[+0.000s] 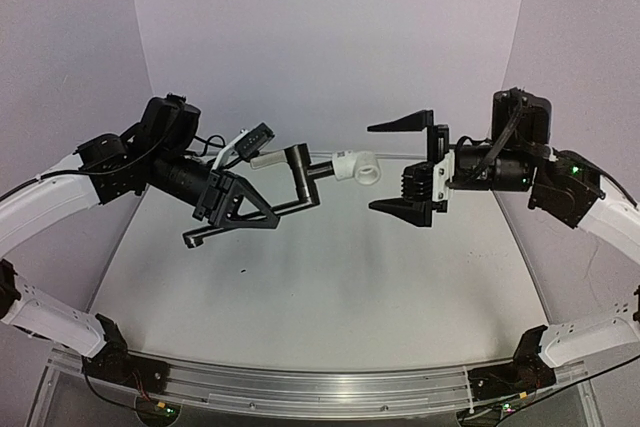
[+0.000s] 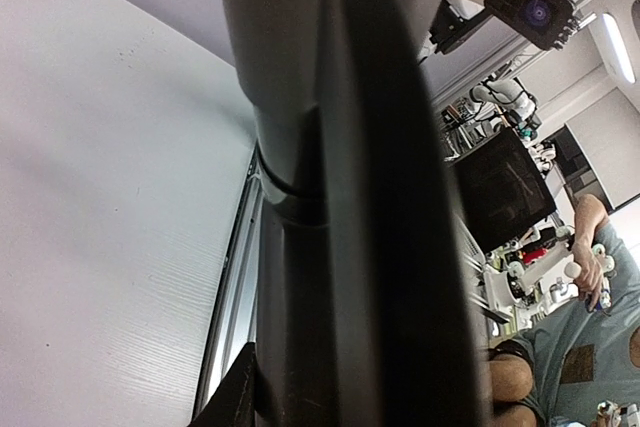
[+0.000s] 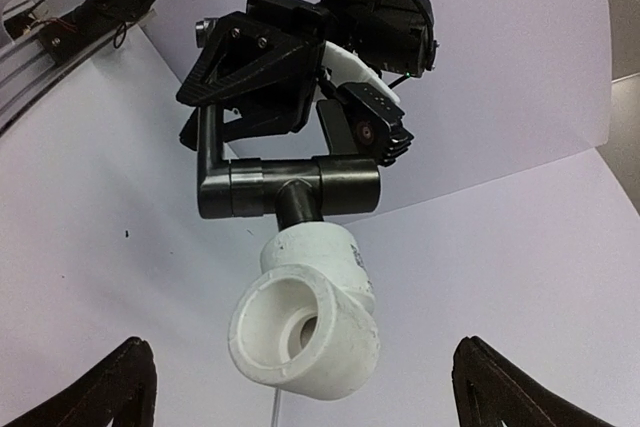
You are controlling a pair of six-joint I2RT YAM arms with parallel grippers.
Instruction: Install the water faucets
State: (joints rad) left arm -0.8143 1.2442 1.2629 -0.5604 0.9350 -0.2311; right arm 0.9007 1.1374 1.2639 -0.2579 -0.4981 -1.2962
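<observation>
Pale tabletop (image 1: pixel 300 297) and lilac walls framed both arms. At left, the left gripper (image 1: pixel 240 212) was clamped narrowly on the black pipe (image 1: pixel 303 175), holding it in the air above the table. The white fitting (image 1: pixel 358 166) sat on the pipe's end, facing right. The right gripper (image 1: pixel 375 167) gaped wide and empty, with one finger above the fitting's mouth and one below it, neither touching.

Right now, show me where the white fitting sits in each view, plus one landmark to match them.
Top external: white fitting at centre, on the black pipe's end.
Left wrist: not in it; a blurred dark shape fills the middle.
Right wrist: fitting at lower centre, open mouth toward the camera.
Landmark: the black pipe, above the fitting in the right wrist view, left of it from above.
</observation>
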